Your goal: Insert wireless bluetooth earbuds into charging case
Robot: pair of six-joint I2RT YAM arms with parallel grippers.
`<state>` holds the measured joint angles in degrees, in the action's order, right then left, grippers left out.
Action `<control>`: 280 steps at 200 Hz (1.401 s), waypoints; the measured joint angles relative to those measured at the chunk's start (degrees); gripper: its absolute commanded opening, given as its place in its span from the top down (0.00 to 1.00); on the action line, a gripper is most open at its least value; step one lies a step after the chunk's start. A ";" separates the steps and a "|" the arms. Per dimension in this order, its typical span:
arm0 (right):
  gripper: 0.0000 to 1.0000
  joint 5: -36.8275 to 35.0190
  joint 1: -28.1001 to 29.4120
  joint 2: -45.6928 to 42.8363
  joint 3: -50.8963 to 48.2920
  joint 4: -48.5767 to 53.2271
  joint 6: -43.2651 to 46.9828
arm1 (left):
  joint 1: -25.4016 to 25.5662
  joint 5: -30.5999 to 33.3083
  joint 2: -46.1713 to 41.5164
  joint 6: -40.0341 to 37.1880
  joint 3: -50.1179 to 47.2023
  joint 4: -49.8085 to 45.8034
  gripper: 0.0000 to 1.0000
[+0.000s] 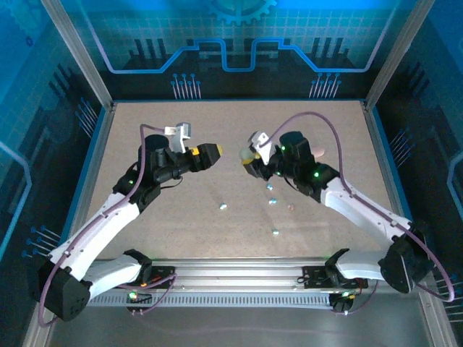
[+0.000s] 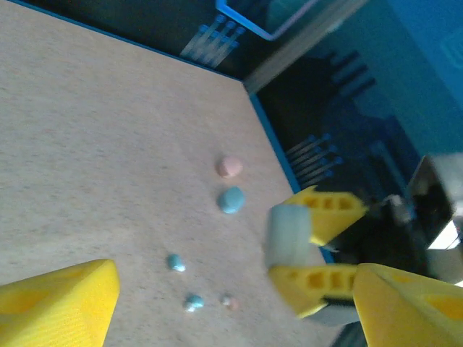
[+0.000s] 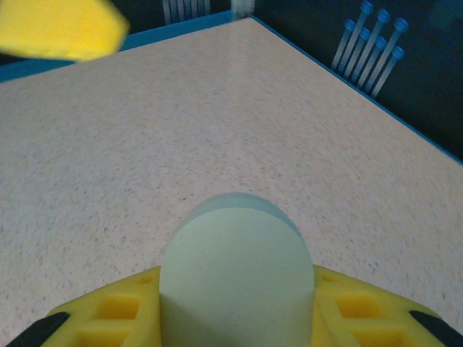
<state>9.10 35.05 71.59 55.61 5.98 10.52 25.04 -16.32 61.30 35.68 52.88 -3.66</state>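
- My right gripper [image 1: 251, 157] pinches the pale case [image 3: 239, 267] mid-table. The left gripper [image 1: 215, 152] stands wide just left of it.
- I'd steady the case and square the left fingers on its top before closing gently.
- Earbuds [image 1: 273, 201]: five loose on the table [image 1: 181, 130], near of the case; four bluish, one pinkish.
- Pods [image 2: 231, 199]: two, one blue and one pink.

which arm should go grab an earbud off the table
Left. The left gripper is open and free, while the right gripper is clamped on a pale rounded object. Loose earbuds lie on the table between the arms.
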 measured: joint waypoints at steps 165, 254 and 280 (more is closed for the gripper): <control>0.69 2.49 2.93 -3.78 -2.29 -7.43 10.80 | 8.15 -5.05 9.07 -1.44 6.29 -2.12 0.54; 0.57 1.92 3.58 -4.15 -2.73 -7.50 13.09 | 8.48 -4.55 9.22 -0.57 6.58 -1.60 0.90; 0.43 1.27 3.54 -5.90 -4.35 -9.18 12.55 | 8.85 -4.52 8.98 1.68 6.16 0.09 0.92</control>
<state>10.37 38.59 65.69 51.27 -3.20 23.07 33.89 -20.84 70.28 37.36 59.05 -3.57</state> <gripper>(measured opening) 0.487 0.277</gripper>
